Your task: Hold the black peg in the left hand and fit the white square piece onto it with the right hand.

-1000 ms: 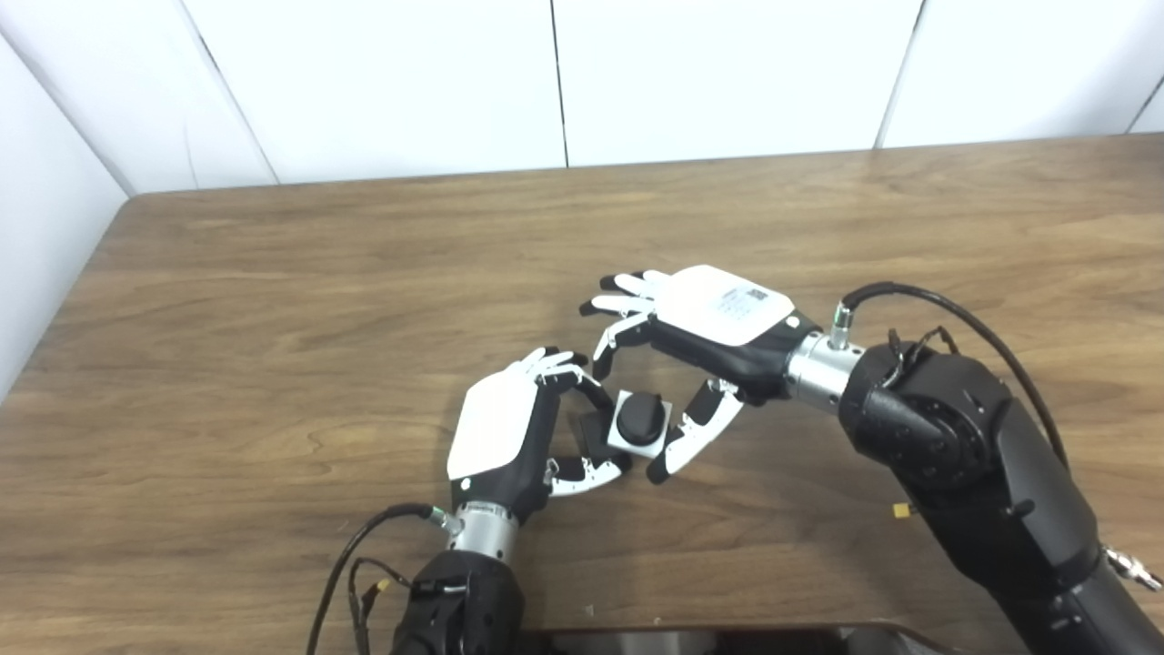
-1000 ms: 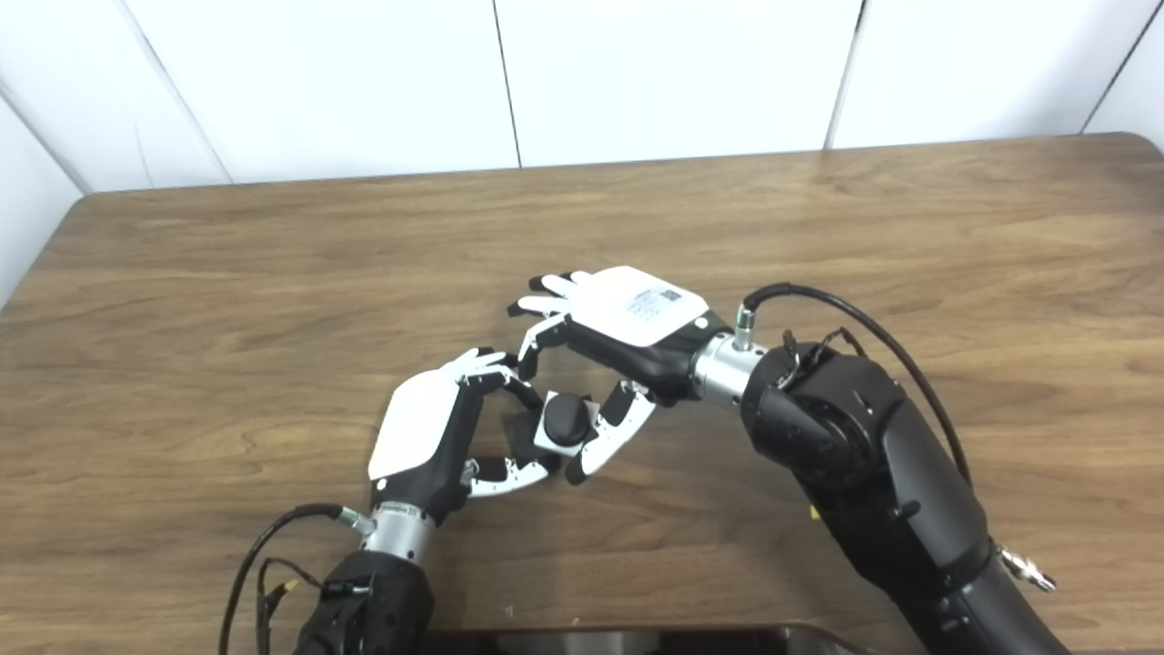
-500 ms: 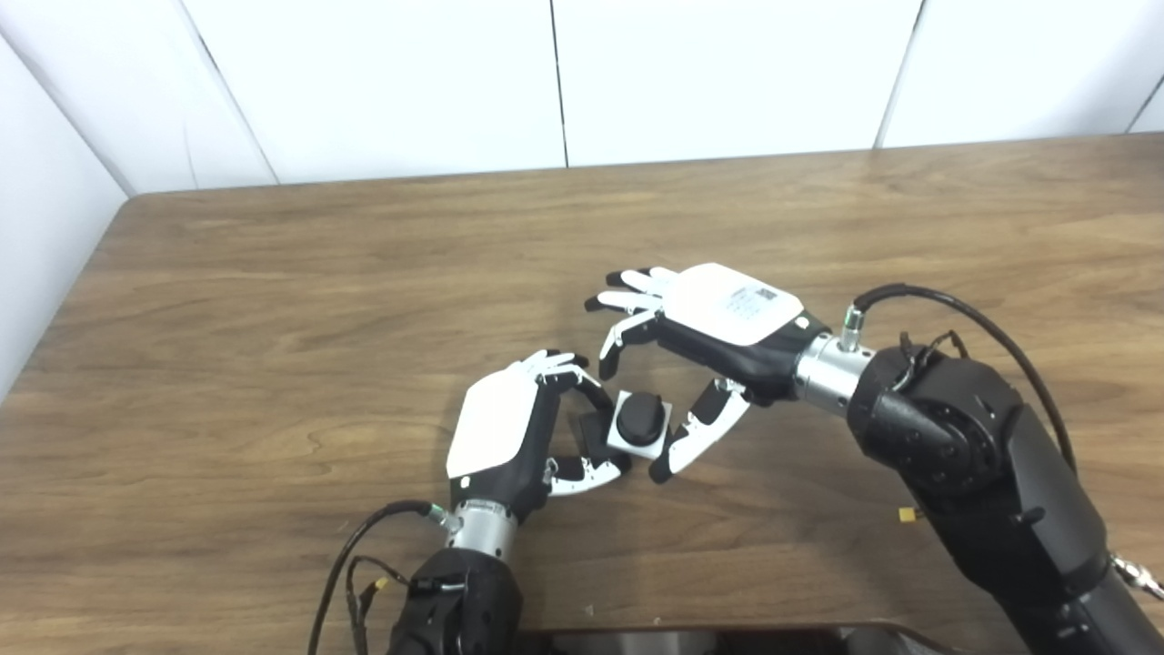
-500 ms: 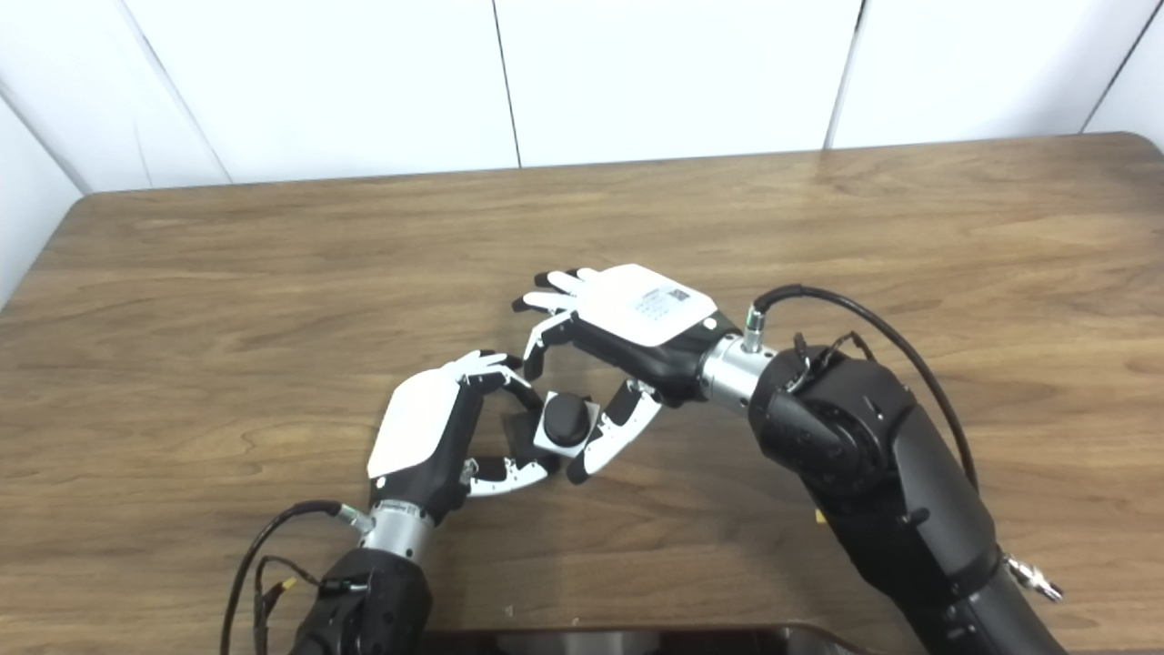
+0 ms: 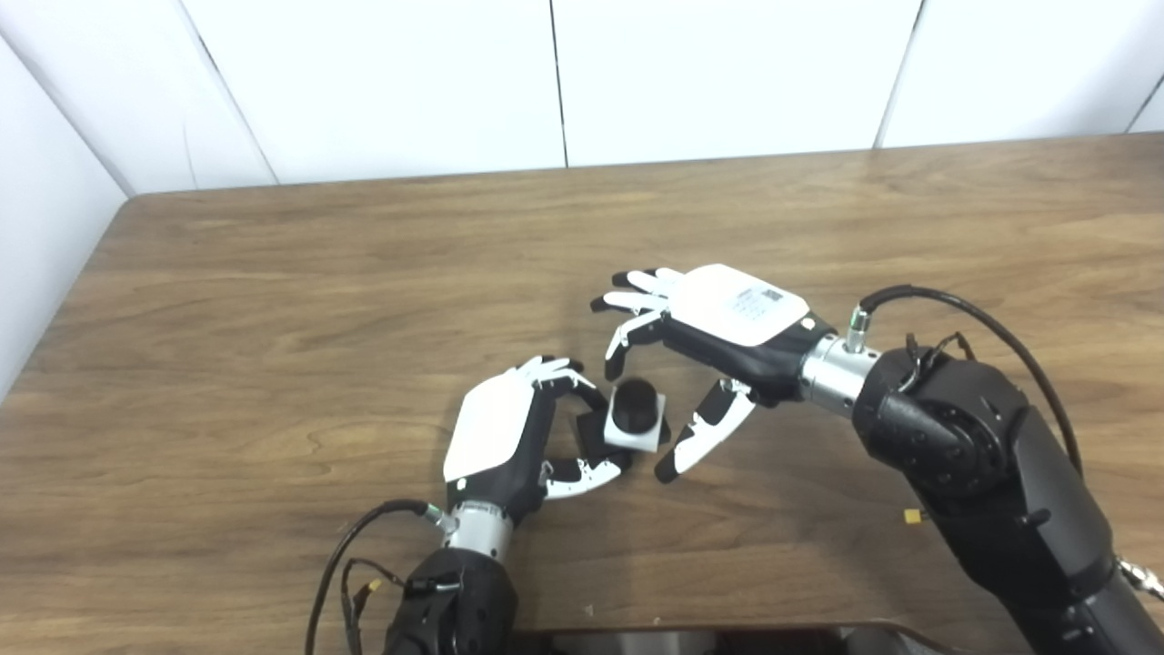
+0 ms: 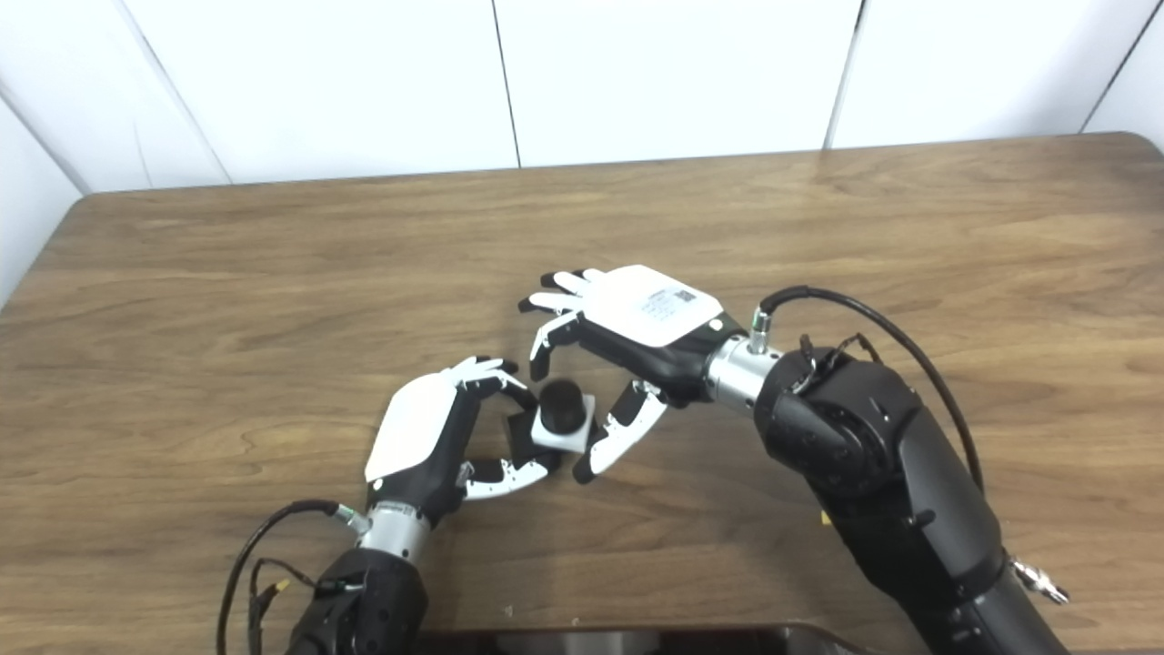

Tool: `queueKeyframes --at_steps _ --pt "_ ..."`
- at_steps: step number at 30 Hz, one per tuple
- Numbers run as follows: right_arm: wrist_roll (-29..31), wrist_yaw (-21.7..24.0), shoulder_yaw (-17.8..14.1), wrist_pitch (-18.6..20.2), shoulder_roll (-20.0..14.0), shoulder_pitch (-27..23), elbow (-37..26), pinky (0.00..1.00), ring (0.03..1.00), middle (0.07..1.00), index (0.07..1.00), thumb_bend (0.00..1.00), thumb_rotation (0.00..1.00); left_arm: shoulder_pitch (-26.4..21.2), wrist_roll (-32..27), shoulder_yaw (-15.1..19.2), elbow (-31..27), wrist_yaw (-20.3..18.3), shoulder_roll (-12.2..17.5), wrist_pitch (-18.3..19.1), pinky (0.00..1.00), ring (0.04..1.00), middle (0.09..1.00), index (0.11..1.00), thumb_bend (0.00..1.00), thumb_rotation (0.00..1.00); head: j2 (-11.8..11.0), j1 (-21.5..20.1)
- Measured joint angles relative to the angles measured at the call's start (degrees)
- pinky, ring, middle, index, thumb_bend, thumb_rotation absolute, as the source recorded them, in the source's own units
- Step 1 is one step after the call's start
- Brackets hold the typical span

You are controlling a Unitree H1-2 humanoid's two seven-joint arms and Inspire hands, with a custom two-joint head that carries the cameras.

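Observation:
My left hand [image 5: 498, 435] is shut on the black peg [image 5: 634, 403], gripping its dark square base between thumb and fingers. The peg's round end points up toward the camera. The white square piece [image 5: 639, 437] sits around the peg like a collar; the same piece shows in the right eye view [image 6: 566, 436]. My right hand [image 5: 723, 327] is open just to the right of the peg. Its fingers arch over the far side and its thumb [image 5: 696, 438] lies a little apart from the white piece, touching nothing.
The wooden table [image 5: 273, 300] ends at a white panelled wall behind and at its left edge. A dark object's edge [image 5: 709, 637] shows at the bottom of the picture. Cables hang from both wrists.
My right hand has drawn back slightly to the right, away from the white piece. My left hand has shifted the peg with the piece on it a little up and left.

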Motion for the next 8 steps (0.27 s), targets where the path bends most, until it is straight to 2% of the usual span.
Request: queueKeyframes --at_steps 2,8 --pt "0.02 0.0 0.0 0.0 -0.03 0.01 0.0 1.0 1.0 0.942 0.668 1.0 0.38 0.0 0.01 -0.02 0.0 -0.02 0.01 0.04 0.93 0.918 0.853 0.71 0.63 0.43 0.0 0.09" --pt "0.1 0.0 -0.09 0.0 -0.17 0.01 0.0 1.0 1.0 0.941 0.669 1.0 0.39 -0.07 0.32 -0.08 0.0 -0.4 0.05 0.12 0.93 0.916 0.857 0.728 0.66 0.46 -0.18 0.09"
